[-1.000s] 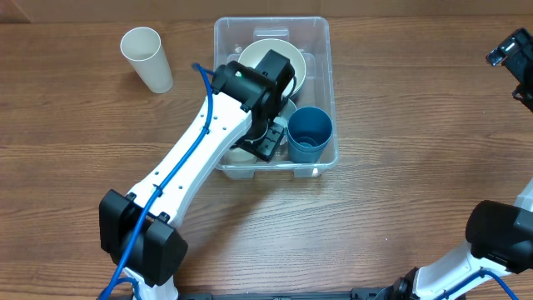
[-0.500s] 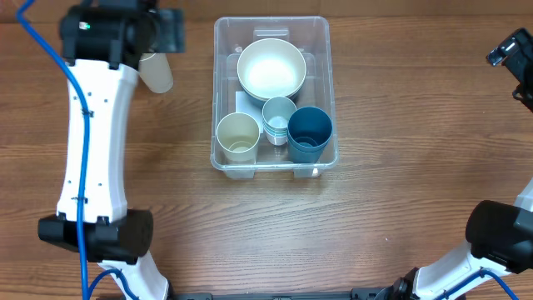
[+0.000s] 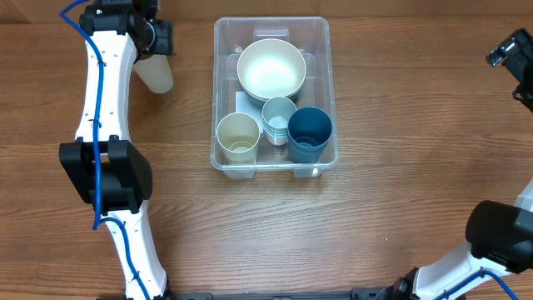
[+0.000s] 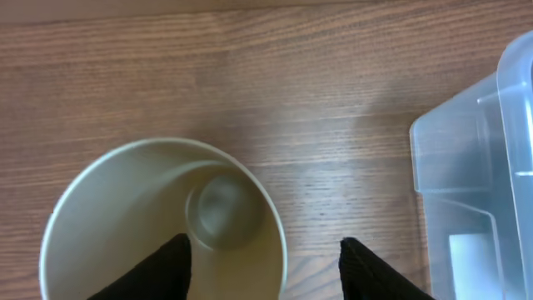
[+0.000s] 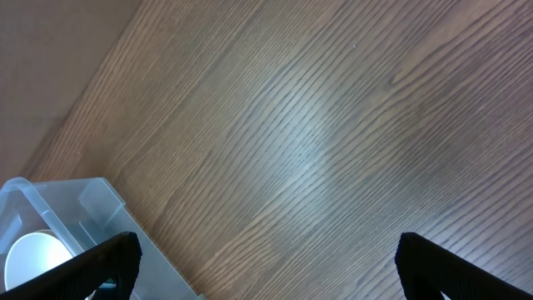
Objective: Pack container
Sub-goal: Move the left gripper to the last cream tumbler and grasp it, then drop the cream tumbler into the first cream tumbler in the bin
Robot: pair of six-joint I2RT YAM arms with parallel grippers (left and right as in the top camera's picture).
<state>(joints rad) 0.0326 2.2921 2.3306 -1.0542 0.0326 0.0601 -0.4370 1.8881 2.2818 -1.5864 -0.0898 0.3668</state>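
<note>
The clear container (image 3: 325,50) sits at the table's upper middle. It holds a cream bowl (image 3: 271,68), a cream cup (image 3: 238,137), a small pale cup (image 3: 279,117) and a blue cup (image 3: 310,132). A cream cup (image 3: 155,73) lies outside, to the container's left. My left gripper (image 3: 154,37) is above that cup, open. In the left wrist view one finger is over the cup's mouth (image 4: 158,221) and the other is outside its rim, with the gripper (image 4: 265,267) straddling the wall. My right gripper (image 5: 262,262) is open and empty over bare wood at the far right.
The container's corner (image 4: 475,167) shows at the right of the left wrist view, and again at the lower left of the right wrist view (image 5: 75,208). The right arm's base (image 3: 500,237) stands at the lower right.
My left arm left the container, swung to the far left and is now over the lone cream cup. The cups and bowl in the container have not moved.
</note>
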